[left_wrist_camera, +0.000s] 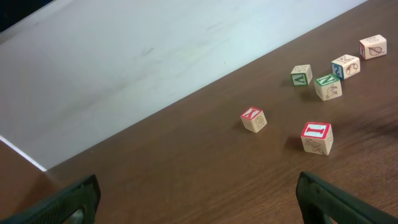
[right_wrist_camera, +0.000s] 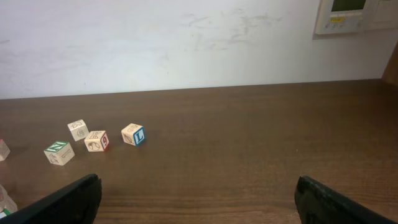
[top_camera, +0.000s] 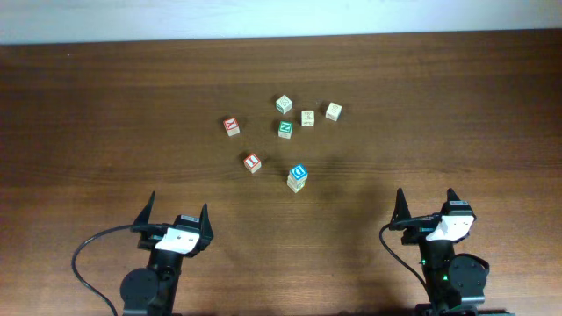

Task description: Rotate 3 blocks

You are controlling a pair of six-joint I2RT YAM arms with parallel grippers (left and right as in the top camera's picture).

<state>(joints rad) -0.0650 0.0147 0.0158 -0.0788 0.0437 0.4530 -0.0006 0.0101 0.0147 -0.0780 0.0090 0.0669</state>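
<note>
Above the desk (top_camera: pixel 97 96) the left tool (top_camera: pixel 176 211) and right tool (top_camera: pixel 426 200) hover spread wide and empty, apart from the blue block (top_camera: pixel 298 173) ahead between them, with the yellow block (top_camera: pixel 307 118) and cream block (top_camera: pixel 334 111) near each other farther back

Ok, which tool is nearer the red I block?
Left. The left tool is on the robot's side of the red I block and to its left, with open jaws. The right tool is much farther off to its right.
</note>
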